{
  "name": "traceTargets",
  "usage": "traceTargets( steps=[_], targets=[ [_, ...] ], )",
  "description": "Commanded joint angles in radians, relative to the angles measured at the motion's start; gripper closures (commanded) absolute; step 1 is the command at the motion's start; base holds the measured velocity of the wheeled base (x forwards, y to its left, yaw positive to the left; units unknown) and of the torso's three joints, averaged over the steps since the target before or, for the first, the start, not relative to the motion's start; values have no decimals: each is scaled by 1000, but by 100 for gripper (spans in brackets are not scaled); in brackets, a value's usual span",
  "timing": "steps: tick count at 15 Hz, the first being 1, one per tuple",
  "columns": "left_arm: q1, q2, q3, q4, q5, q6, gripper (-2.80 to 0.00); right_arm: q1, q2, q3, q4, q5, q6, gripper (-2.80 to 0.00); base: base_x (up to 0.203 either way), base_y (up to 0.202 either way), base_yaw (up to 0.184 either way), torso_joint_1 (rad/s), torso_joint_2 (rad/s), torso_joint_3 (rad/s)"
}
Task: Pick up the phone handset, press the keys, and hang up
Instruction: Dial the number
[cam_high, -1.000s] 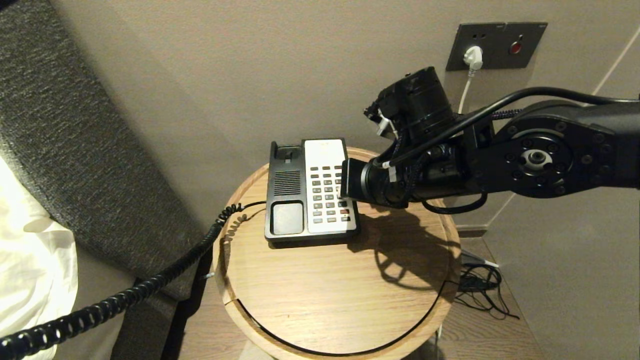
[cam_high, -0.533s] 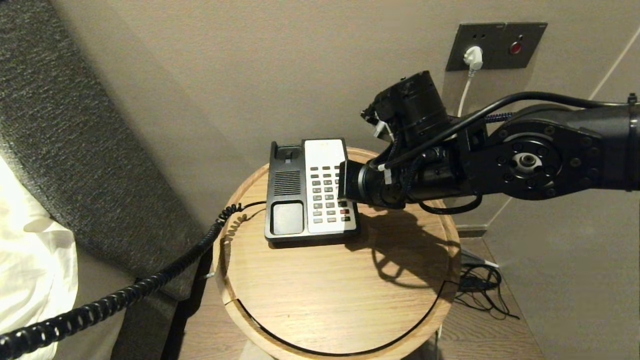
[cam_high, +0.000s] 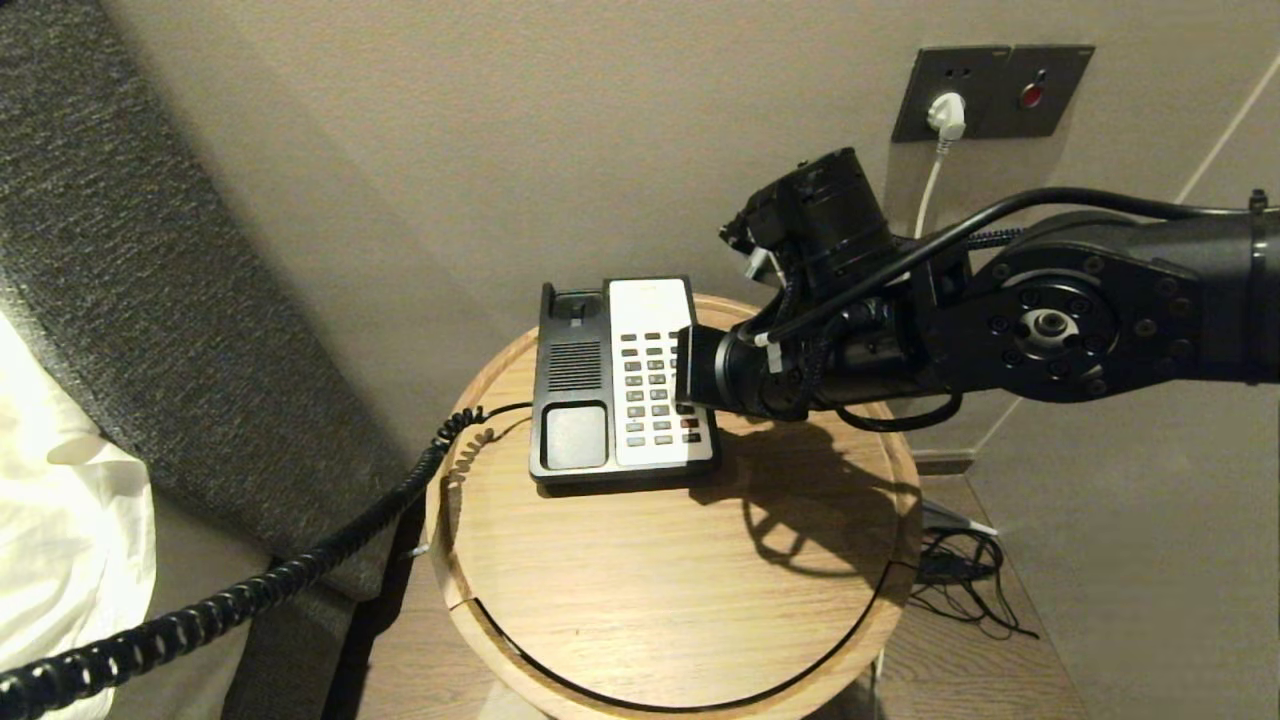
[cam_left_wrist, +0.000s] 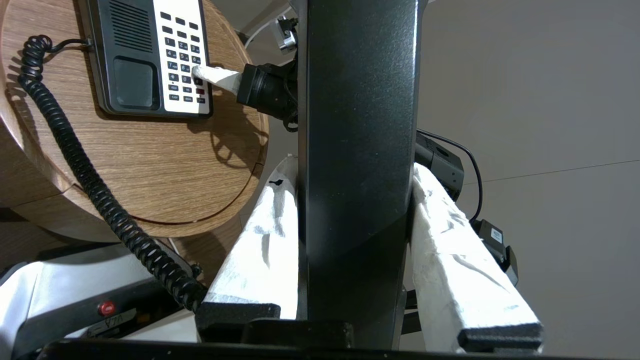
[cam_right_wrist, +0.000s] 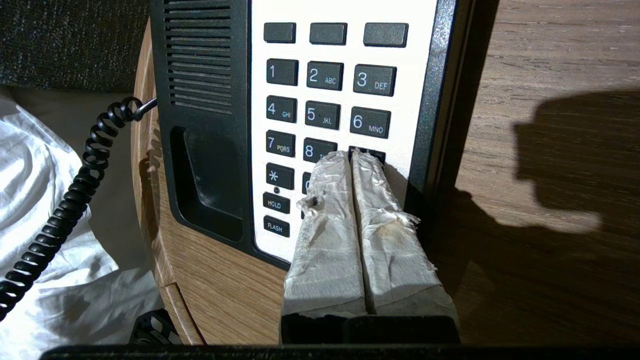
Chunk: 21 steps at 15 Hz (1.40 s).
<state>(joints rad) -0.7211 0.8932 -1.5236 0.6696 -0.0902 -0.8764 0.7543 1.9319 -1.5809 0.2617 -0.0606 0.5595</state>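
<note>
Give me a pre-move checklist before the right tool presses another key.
1. Handset off the base: ok, clamped between the left tool's fingers, away from the table.
2. Cradle empty: ok.
3. Right tool shut for pressing: ok, fingers together.
4. Right tool on the keypad: ok, tips sit at the 8 and 9 keys; which one is pressed, cannot tell.
5. Cord clear of the keys: ok, it runs off the table's left edge.
6. Base square on the table: ok, flat, near the back edge.
</note>
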Motion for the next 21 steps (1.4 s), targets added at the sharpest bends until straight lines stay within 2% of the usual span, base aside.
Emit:
traceTargets(
  steps=[1, 7, 14, 21],
  targets=[
    [0, 0, 0, 4, 0, -6, 0, 0, -5, 2, 4, -1, 4, 0, 0, 0, 0, 0, 0, 0],
    [2, -8, 12, 5, -2, -4, 0, 2, -36, -14, 2, -1, 13, 0, 0, 0, 0, 0, 0, 0],
    [3, -10, 23, 4, 0, -6, 0, 37, -85, 67, 38, 1, 19, 0, 0, 0, 0, 0, 0, 0],
    [3, -11, 25, 4, 0, -4, 0, 46, -74, 76, 50, -2, 23, 0, 0, 0, 0, 0, 0, 0]
  ],
)
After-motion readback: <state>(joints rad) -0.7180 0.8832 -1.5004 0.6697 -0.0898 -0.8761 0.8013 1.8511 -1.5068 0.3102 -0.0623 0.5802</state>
